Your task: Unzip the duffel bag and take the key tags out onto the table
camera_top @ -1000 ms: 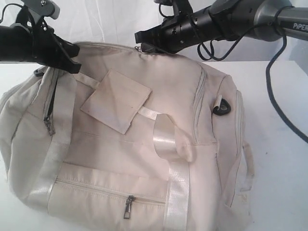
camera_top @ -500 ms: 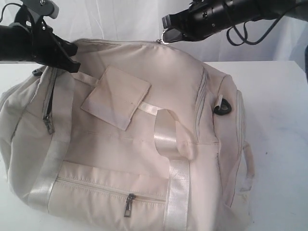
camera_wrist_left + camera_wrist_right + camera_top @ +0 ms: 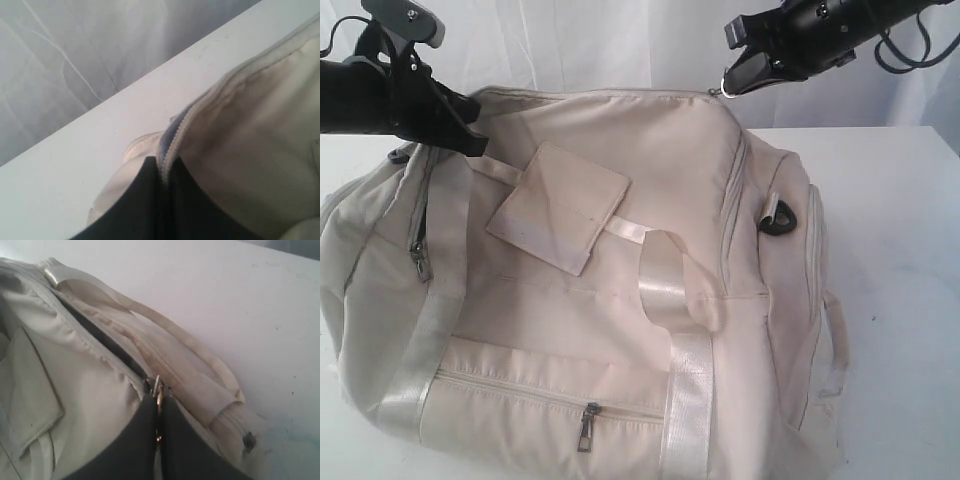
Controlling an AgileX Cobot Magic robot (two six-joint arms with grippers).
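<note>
- Nearest the camera, the duffel bag lay across the white desk, filling most of the frame, its front pocket zipper closed.
- At upper left, the left gripper was clamped tight on the bag's top seam, apparently bracing it.
- At upper right, the right gripper pinched the main zipper pull near the bag's end; a dark gap behind it suggested the unzipping was nearly done.
- The key tags were nowhere visible; taking them out seemingly remained.
</note>
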